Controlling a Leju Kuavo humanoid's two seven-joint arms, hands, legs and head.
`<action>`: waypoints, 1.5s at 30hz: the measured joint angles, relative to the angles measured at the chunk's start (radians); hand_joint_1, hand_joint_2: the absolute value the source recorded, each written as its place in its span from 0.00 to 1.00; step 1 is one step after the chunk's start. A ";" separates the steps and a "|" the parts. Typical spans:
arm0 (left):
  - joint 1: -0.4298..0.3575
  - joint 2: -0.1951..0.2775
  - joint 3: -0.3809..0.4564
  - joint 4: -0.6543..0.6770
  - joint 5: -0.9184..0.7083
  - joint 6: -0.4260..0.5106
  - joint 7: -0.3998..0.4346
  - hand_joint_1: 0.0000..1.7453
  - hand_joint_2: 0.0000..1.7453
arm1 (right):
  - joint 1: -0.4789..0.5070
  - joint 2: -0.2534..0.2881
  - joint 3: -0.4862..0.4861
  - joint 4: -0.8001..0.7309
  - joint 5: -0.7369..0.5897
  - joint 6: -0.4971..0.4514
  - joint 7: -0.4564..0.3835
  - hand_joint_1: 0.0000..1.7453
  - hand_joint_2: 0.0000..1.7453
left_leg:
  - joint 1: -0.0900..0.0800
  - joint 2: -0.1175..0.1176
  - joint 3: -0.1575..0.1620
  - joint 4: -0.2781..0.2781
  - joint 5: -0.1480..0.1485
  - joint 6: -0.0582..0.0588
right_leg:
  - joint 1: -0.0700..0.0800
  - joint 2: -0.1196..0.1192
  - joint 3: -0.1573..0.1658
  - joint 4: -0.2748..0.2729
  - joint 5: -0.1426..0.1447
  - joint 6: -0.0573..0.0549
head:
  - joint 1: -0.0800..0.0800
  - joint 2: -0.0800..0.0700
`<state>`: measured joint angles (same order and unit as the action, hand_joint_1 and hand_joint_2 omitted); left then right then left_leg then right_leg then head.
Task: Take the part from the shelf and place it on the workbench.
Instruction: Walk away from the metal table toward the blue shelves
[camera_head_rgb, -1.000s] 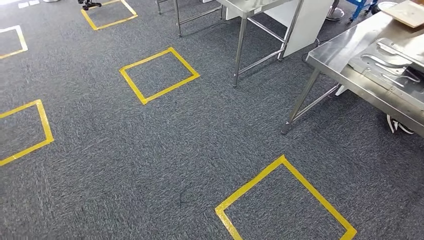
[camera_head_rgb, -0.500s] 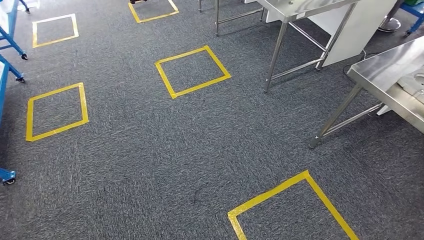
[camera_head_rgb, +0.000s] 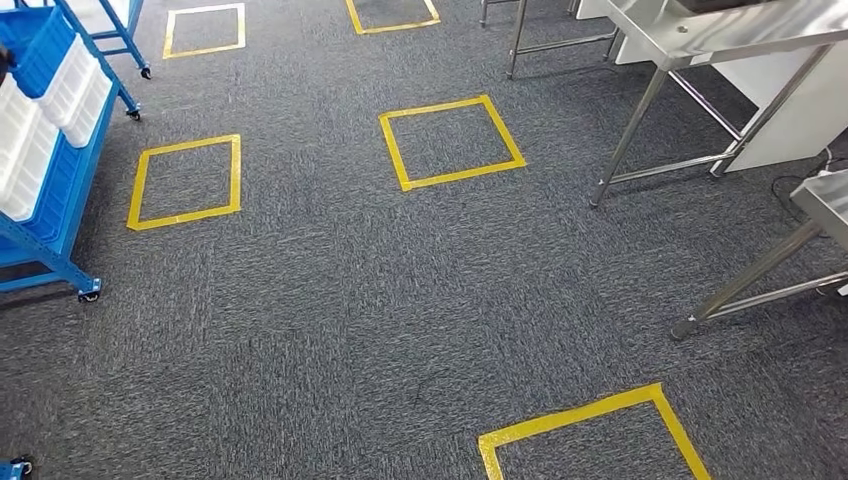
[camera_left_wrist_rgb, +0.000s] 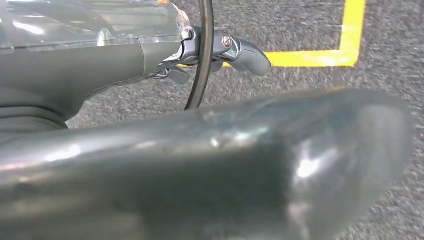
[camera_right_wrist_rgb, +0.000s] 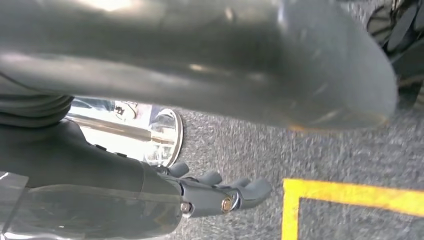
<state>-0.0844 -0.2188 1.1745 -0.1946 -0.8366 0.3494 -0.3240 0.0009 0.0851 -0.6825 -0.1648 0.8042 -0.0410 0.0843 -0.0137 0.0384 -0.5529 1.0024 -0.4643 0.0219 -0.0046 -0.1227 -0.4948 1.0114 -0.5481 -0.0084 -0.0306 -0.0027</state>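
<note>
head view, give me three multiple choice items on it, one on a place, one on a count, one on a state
1. Where is the blue shelf cart in the head view?
A. at the left edge
B. in the middle
C. at the lower right

2. How many yellow tape squares show with all four sides inside the frame?
A. one
B. three
C. six

3. What do the bins on the cart show?
A. white bins set in tilted blue racks
B. bins tipped out on the carpet
C. bins stacked on a steel table

Answers:
1. A, its blue frame and casters stand along the left edge.
2. B, three whole squares lie on the grey carpet; two more are cut by the frame's edges.
3. A, the white bins sit in the cart's racks.
</note>
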 joint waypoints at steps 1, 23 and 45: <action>0.001 0.000 0.000 0.000 0.000 0.000 0.000 0.00 0.00 | -0.001 0.000 0.000 0.000 0.000 0.000 0.000 0.00 0.00 | 0.004 -0.010 0.004 -0.008 0.005 0.005 | -0.001 0.024 -0.006 0.021 -0.017 0.004 | 0.000 0.000; -0.002 -0.001 0.020 0.000 0.019 0.002 -0.002 0.00 0.00 | 0.012 -0.001 0.000 0.002 0.015 0.001 -0.001 0.00 0.00 | 0.018 -0.043 -0.136 0.265 -0.095 -0.046 | -0.006 0.066 -0.022 0.009 0.014 -0.032 | -0.001 0.000; -0.002 0.000 0.030 0.000 0.031 0.006 -0.008 0.00 0.00 | 0.004 0.015 0.000 0.004 0.016 0.001 -0.005 0.00 0.00 | 0.018 -0.170 -0.014 0.019 0.000 -0.031 | -0.025 0.180 -0.054 0.033 0.028 0.004 | -0.001 0.000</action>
<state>-0.0866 -0.2186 1.2040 -0.1946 -0.8058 0.3553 -0.3323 0.0048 0.0998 -0.6828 -0.1609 0.8205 -0.0401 0.0790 0.0039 -0.1320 -0.5669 1.0211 -0.4641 -0.0093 -0.0291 0.0572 -0.5489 1.0449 -0.5198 -0.0045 -0.0312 -0.0027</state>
